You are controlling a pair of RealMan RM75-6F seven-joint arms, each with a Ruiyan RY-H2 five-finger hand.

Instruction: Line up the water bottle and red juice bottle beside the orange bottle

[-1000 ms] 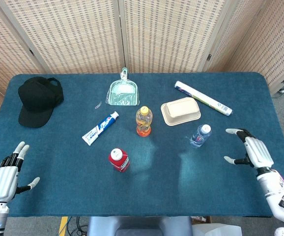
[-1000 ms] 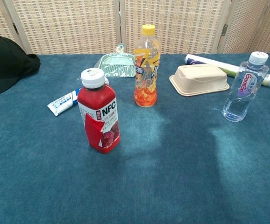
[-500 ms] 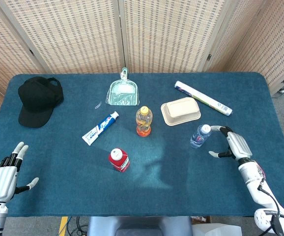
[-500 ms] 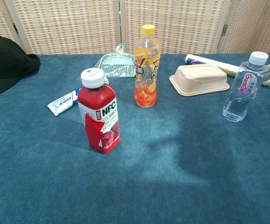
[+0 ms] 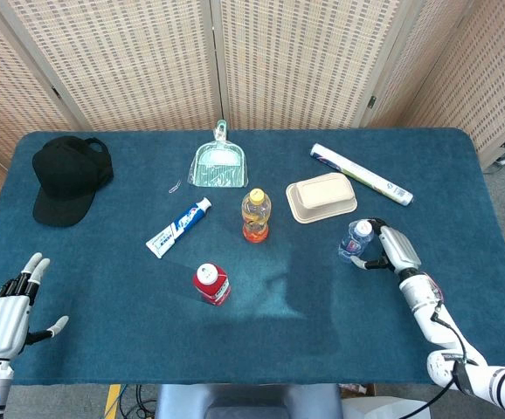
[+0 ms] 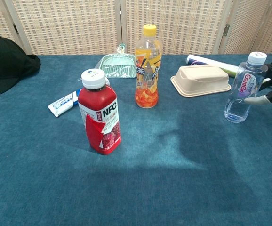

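Table [image 5: 104,288] under blue cloth, black cap [image 5: 67,177] far left. Orange bottle [image 5: 255,214] upright mid-table; red juice bottle [image 5: 210,284] nearer, slightly left, stout and likely heavy. Water bottle [image 5: 355,240] right, clear plastic, tilted a little, probably light, slick, easily tipped; best gripped around mid-body below the label. Right hand [image 5: 389,247] curled against its right side, fingers wrapping, grip not plainly closed. Left hand [image 5: 6,315] near left corner, fingers spread, holding nothing.
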